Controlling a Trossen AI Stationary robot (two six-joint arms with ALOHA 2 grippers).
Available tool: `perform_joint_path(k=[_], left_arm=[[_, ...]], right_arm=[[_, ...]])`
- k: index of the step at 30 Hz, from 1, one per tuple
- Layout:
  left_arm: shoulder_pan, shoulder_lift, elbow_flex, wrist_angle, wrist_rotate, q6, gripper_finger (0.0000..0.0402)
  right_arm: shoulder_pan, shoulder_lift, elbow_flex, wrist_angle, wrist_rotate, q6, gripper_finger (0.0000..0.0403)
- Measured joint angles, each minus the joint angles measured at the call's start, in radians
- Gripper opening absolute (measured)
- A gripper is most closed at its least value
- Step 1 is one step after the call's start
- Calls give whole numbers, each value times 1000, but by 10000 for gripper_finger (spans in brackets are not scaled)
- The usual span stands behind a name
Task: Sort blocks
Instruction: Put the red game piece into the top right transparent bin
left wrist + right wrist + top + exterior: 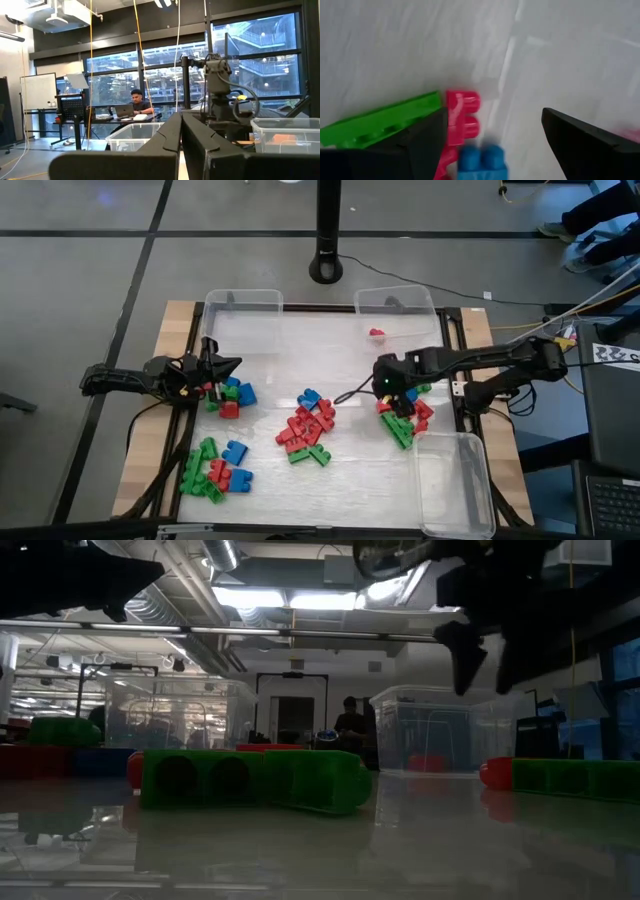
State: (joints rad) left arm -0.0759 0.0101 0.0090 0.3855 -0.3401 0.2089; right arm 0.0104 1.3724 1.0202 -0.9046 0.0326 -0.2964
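Red, green and blue blocks lie in several piles on the white table: one (pixel 232 395) under my left gripper, one (pixel 308 425) in the middle, one (pixel 215 468) near the front left, one (pixel 405 418) at the right. My right gripper (pixel 392 392) hangs open above that right pile, pointing steeply down and clear of the table in the low view (pixel 485 665). Its wrist view shows a green block (pixel 380 125), a red block (pixel 463 116) and a blue block (pixel 482 160) below its fingers (pixel 493 114). My left gripper (pixel 225 367) waits shut at the table's left (pixel 181 116).
Two clear bins stand at the far edge, the left one (pixel 243 302) and the right one (pixel 395 302), with a single red block (pixel 377 333) inside the right one. A third clear bin (pixel 455 480) sits at the near right corner. A person sits far behind the table.
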Motion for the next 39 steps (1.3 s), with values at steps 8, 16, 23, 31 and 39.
perform_joint_path(k=[8, 16, 23, 31, 39], left_arm=[[0, 0, 0, 0, 0, 0, 4], [0, 0, 0, 0, 0, 0, 4], [0, 0, 0, 0, 0, 0, 4], [0, 0, 0, 0, 0, 0, 4], [0, 0, 0, 0, 0, 0, 4]], right_arm=[[-4, 0, -146, 101, -34, 64, 324], [-4, 0, -255, 241, -6, 84, 324], [-4, 0, -298, 288, 27, 83, 324], [-4, 0, -355, 378, 40, 83, 323], [-4, 12, -357, 385, 64, 83, 261]])
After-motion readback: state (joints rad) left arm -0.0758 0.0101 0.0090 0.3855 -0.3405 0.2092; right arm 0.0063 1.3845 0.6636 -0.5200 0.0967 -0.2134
